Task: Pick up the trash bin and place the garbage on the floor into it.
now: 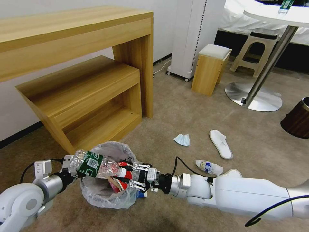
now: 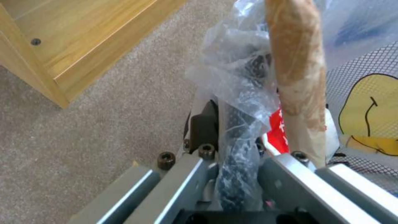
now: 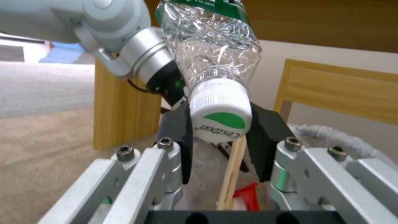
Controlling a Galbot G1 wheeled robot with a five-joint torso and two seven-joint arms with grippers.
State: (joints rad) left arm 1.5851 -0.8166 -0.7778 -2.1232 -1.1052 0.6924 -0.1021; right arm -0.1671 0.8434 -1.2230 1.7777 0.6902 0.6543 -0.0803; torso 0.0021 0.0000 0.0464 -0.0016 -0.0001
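Observation:
The trash bin (image 1: 106, 196), black with a crinkly clear bag, stands on the beige floor (image 1: 180, 109) in front of me. My left gripper (image 1: 69, 170) is shut on its mesh rim (image 2: 238, 155) and bag. Over the bin's mouth my right gripper (image 1: 135, 176) is shut on the white cap end of a crushed clear bottle (image 1: 93, 164) with a green label, held level. Red wrappers (image 1: 117, 185) and a wooden stick (image 3: 233, 174) lie inside the bin. A light-blue mask (image 1: 182, 140), a white slipper (image 1: 220, 143) and a crumpled paper cup (image 1: 208, 167) lie on the carpet to the right.
A wooden desk with a low shelf (image 1: 83, 96) stands close behind the bin. Farther back are a wooden stool (image 1: 210, 69), a white appliance (image 1: 193, 35), a round table's metal base (image 1: 254, 96) and a brown bin (image 1: 297, 119) at the right edge.

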